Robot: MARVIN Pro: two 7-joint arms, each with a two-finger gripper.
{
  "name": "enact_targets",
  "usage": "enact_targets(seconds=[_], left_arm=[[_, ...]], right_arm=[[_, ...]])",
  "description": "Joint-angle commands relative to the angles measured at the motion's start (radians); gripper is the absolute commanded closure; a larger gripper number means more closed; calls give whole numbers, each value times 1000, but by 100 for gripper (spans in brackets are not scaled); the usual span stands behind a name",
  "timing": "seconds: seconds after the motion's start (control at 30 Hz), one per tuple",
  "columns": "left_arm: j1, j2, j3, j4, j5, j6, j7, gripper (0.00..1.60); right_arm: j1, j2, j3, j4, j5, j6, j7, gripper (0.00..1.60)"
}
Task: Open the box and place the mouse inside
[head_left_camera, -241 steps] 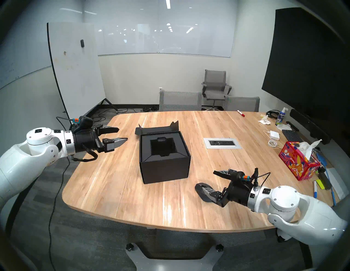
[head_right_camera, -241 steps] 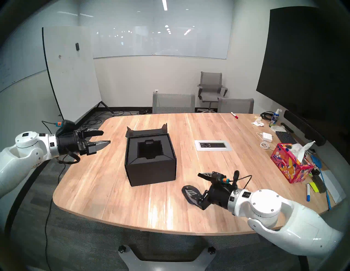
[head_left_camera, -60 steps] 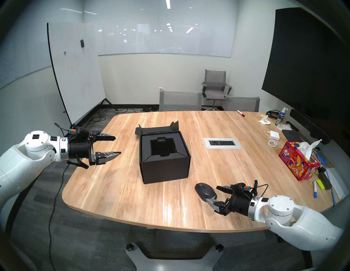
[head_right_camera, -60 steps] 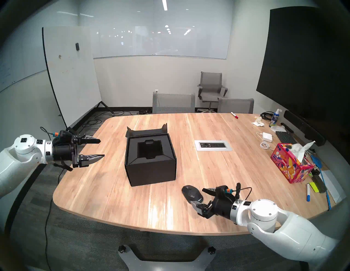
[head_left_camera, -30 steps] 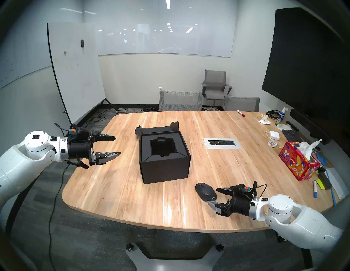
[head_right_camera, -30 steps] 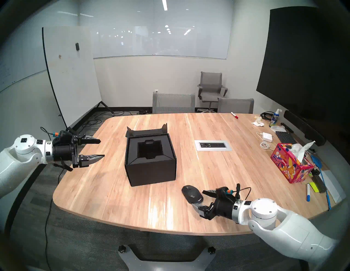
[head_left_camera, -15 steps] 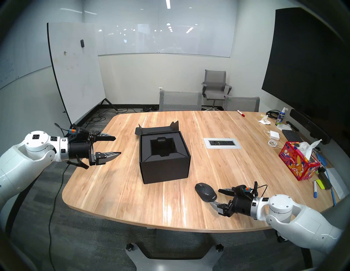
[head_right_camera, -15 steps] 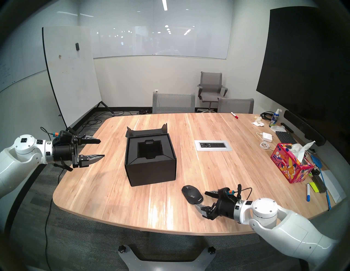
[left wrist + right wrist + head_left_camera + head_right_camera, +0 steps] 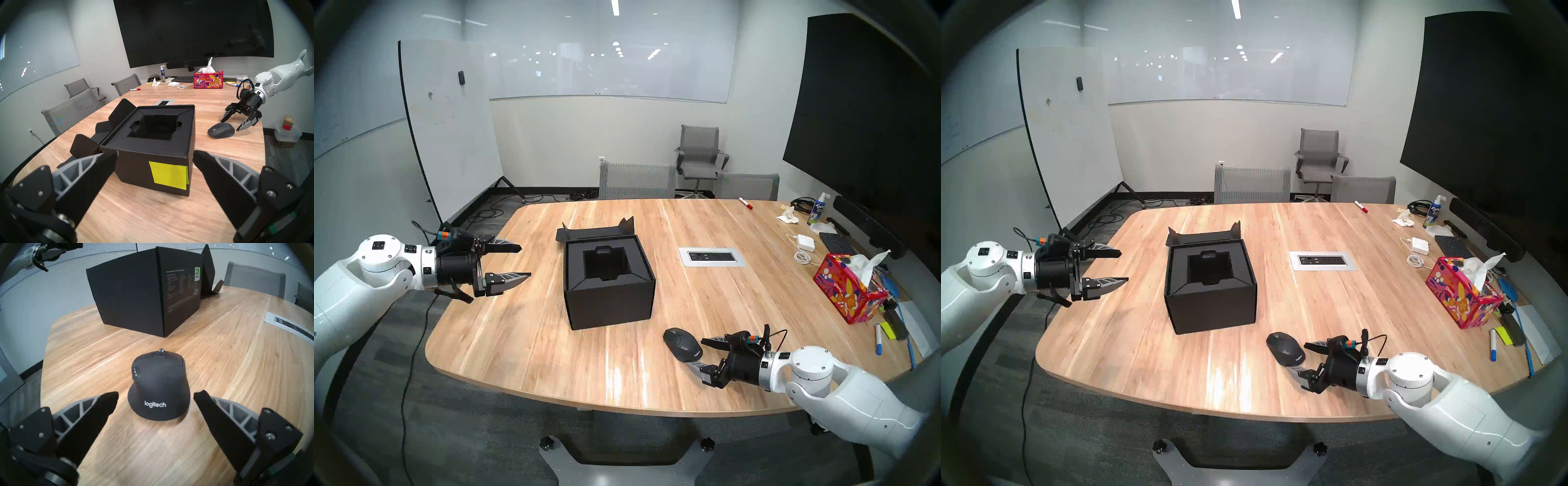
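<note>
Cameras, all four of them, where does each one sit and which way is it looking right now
Head stereo left: high, looking down at the table; both arms show.
Head stereo right: nearly the same picture.
Left wrist: behind the open left gripper, facing the box.
Right wrist: low behind the open right gripper, facing the mouse.
Shared: box and mouse appear in every view.

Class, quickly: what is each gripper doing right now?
Left gripper: open, empty, beside the box.
Right gripper: open, empty, behind the mouse.
</note>
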Motion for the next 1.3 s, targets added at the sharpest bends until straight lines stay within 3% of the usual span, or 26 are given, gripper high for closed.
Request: enact_targets(seconds=[0.0, 0.67, 1.1, 1.13, 1.17, 1.2, 1.23, 1.27], left_arm=[[-10, 3, -13, -4, -7, -4, -1, 0], [-11, 4, -11, -4, -8, -5, -1, 0], [-11, 5, -10, -4, -9, -5, 0, 0], [-11, 5, -10, -4, -9, -5, 0, 0], [-11, 5, -10, -4, -9, -6, 0, 0], [-11, 5, -10, -4, -9, -6, 0, 0], [-11, 5, -10, -4, -9, -6, 0, 0], [-11, 5, -10, -4, -9, -6, 0, 0]], right_arm=[[37, -14, 6, -2, 1, -2, 14, 0], [100, -96, -29, 100, -36, -38, 76, 0], [121, -112, -38, 123, -54, -61, 95, 0], [121, -112, -38, 124, -56, -61, 96, 35], [122, -112, -38, 124, -59, -60, 96, 90], [122, -112, -38, 124, -59, -60, 96, 90], [123, -112, -40, 124, -62, -59, 98, 160], [124, -112, -40, 124, -64, -59, 100, 160]])
